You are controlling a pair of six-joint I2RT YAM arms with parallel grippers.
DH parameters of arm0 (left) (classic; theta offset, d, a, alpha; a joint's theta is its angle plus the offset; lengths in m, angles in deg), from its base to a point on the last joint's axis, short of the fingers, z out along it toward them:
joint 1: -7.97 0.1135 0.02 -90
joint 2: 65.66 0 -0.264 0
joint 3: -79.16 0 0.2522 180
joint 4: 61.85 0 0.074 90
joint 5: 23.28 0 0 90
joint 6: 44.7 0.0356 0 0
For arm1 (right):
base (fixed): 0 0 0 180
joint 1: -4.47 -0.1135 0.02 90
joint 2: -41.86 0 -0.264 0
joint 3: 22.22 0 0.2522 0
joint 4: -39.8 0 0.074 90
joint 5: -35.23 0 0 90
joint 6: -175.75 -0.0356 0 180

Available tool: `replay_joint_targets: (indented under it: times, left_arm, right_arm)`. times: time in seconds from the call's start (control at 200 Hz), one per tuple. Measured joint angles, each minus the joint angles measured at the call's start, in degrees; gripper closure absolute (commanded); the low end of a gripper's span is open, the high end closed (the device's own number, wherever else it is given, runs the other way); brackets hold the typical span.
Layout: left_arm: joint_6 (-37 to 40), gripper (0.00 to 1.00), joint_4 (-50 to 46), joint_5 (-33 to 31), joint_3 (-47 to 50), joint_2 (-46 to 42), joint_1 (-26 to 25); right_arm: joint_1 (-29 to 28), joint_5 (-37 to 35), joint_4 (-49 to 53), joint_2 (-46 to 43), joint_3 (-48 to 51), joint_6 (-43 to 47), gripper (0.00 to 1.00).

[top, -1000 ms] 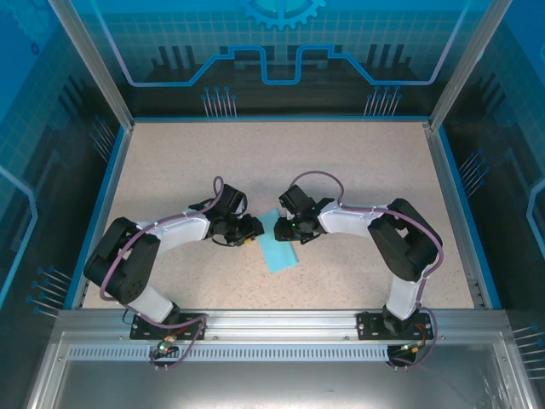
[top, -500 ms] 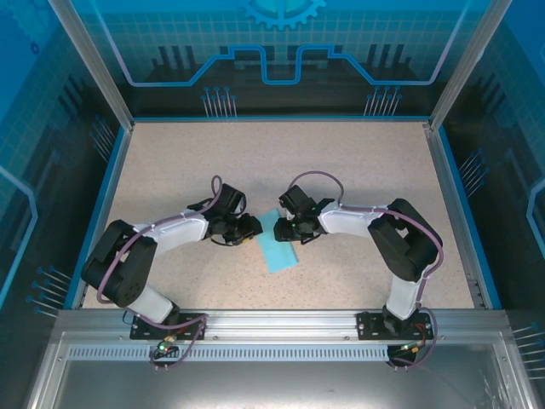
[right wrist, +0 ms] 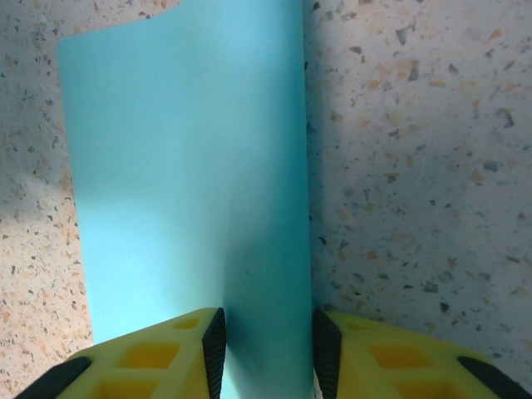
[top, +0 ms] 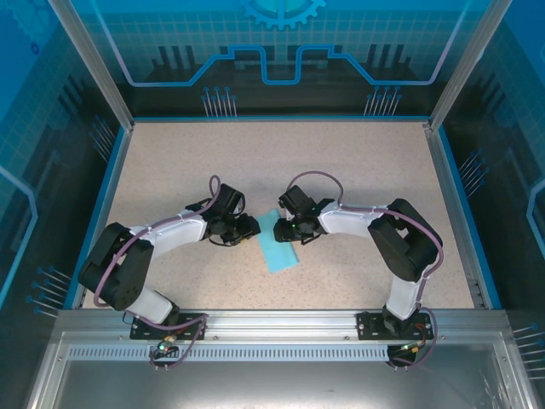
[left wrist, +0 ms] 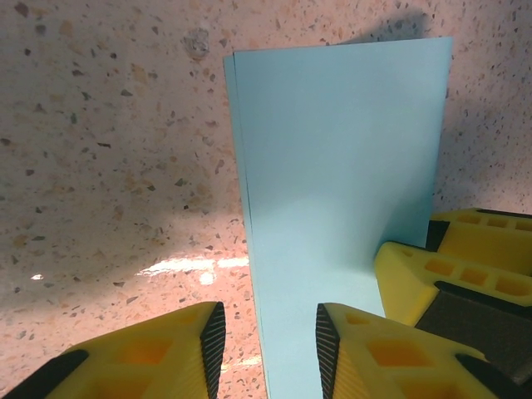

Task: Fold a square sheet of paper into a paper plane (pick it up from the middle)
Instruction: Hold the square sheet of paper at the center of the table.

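Observation:
The light-blue sheet of paper lies flat on the speckled table, folded in half into a narrow rectangle, its two layers showing along one long edge. My left gripper is low over its left side. In the left wrist view the left gripper is open, its fingers astride the paper's long left edge. My right gripper is low over the sheet's far right part. In the right wrist view the right gripper is open over the paper's right edge. The right gripper's yellow fingers rest on the sheet.
The speckled table is bordered by a blue rim and aluminium posts. Bare table lies behind and to both sides of the arms. A metal rail with the arm bases runs along the near edge.
The left arm's elbow has drifted slightly to the left and its gripper has edged a little with it. The paper and the right arm have stayed put.

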Motion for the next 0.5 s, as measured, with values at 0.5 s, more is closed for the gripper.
replay_joint_targets:
  times: [0.5]
  left_arm:
    - [-0.3, 0.65, 0.3, 0.0, -0.2, 0.2, 0.0]
  right_arm:
    - [-0.2, -0.2, 0.0, 0.0, 0.0, 1.0, 0.62]
